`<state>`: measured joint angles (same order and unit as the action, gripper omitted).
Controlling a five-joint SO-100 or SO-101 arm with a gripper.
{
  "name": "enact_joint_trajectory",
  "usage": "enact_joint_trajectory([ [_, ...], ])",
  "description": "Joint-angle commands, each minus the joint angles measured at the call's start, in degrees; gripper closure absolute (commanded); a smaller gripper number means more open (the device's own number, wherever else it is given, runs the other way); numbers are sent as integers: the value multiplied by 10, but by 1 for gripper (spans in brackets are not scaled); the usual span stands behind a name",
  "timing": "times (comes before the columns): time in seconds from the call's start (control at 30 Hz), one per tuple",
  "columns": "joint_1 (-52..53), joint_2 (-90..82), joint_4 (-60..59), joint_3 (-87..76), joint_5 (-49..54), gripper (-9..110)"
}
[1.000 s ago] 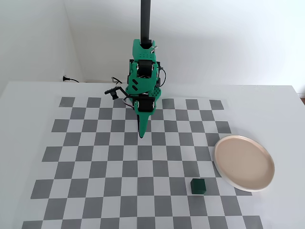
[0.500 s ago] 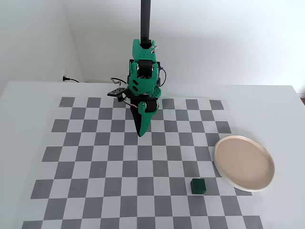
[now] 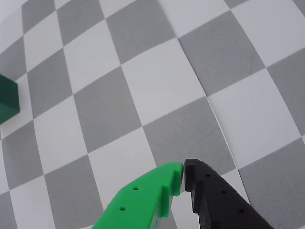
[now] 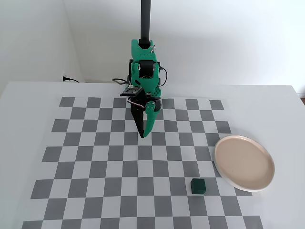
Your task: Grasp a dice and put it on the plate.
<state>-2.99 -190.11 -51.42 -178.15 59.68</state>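
The dice is a small dark green cube on the checkerboard, just left of the plate's near edge in the fixed view. In the wrist view it shows only partly at the left edge. The plate, pale beige with a white rim, lies at the right of the board. My gripper hangs fingertips down over the board's middle, well up and left of the dice. In the wrist view my gripper has its green and black jaws touching, with nothing between them.
The checkerboard sheet covers the white table. The arm's green base and a black post stand at the far edge, with a cable running along the wall at the left.
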Motion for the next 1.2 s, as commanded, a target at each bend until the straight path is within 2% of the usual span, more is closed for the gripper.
enact_joint_trajectory([
  [0.0,-4,-10,19,9,50,106],
  [0.2,2,-10,17,9,164,106],
  [0.7,-9,-10,47,9,257,106],
  [0.73,-9,-10,46,9,260,104],
  [0.83,-6,-10,64,9,250,89],
  [1.17,-20,-11,117,14,257,84],
])
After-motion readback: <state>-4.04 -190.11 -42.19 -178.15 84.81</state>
